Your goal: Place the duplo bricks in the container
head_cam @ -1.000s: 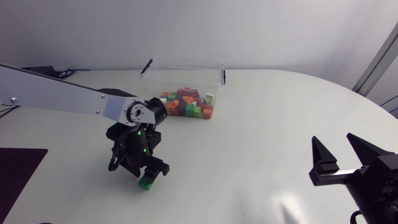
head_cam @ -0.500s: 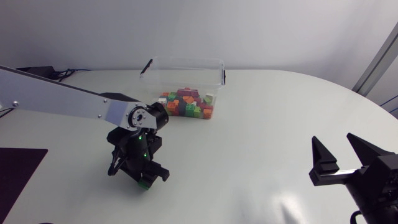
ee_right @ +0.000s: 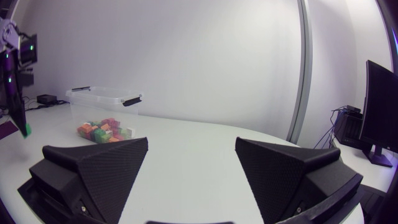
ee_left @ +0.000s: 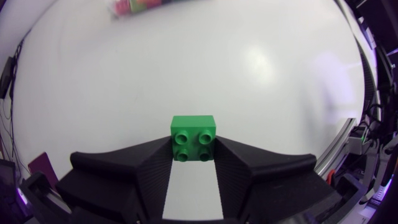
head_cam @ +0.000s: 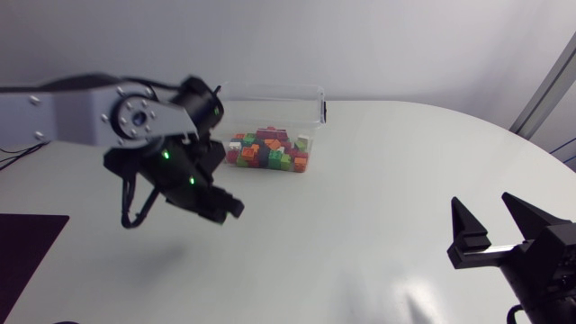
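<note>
Left wrist view: green 2x2 brick [ee_left: 193,138], 4 studs facing cam, gripped betw. left claw [ee_left: 193,152] fingers, above surface [head_cam: 378,180] at 9 o'clock. At 12 o'clock, clear container [head_cam: 270,101] w/ black latches holds mixed-colour bricks [head_cam: 268,149]. At 4 o'clock, right claw [head_cam: 483,203] spread wide.

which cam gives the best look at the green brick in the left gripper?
Left wrist view: the green brick sits clamped between the fingers of the left gripper, studs toward the camera. Head view: the gripper's body hides it. Right wrist view: only a small green speck far off, under the left arm.
</note>
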Available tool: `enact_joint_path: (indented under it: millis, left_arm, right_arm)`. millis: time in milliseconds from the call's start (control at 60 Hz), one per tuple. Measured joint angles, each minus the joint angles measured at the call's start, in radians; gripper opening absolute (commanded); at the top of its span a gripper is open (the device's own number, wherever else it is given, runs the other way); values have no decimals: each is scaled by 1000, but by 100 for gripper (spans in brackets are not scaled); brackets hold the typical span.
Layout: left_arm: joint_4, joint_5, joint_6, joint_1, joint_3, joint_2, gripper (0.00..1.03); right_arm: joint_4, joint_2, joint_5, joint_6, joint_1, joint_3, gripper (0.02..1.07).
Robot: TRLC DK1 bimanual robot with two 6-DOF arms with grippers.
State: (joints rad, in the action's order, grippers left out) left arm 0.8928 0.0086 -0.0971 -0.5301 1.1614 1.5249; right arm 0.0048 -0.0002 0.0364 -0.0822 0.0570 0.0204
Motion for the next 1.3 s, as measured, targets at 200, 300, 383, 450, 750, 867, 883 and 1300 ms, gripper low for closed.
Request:
enact_joint_path:
  millis: [200, 300, 383, 450, 750, 867, 883, 1300]
  left_arm:
    - [1, -25, 4, 5, 295, -39, 21]
    - [-31, -28, 11, 26, 407, 1, 21]
    - [-68, -34, 15, 42, 475, 53, 21]
    - [-104, -35, 15, 51, 516, 97, 21]
    - [-254, -38, 15, 72, 645, 217, 21]
    - [-297, -44, 14, 91, 712, 270, 21]
    - [-305, -44, 14, 95, 721, 277, 21]
    - [-103, -77, 14, 127, 1250, 649, 41]
  right_arm:
    - [0, 0, 0, 0, 0, 0, 103]
    - [0, 0, 0, 0, 0, 0, 103]
    - [0, 0, 0, 0, 0, 0, 103]
    - [0, 0, 0, 0, 0, 0, 103]
    - [0, 0, 0, 0, 0, 0, 103]
    - [0, 0, 0, 0, 0, 0, 103]
    - [0, 0, 0, 0, 0, 0, 103]
    - [0, 0, 0, 0, 0, 0, 103]
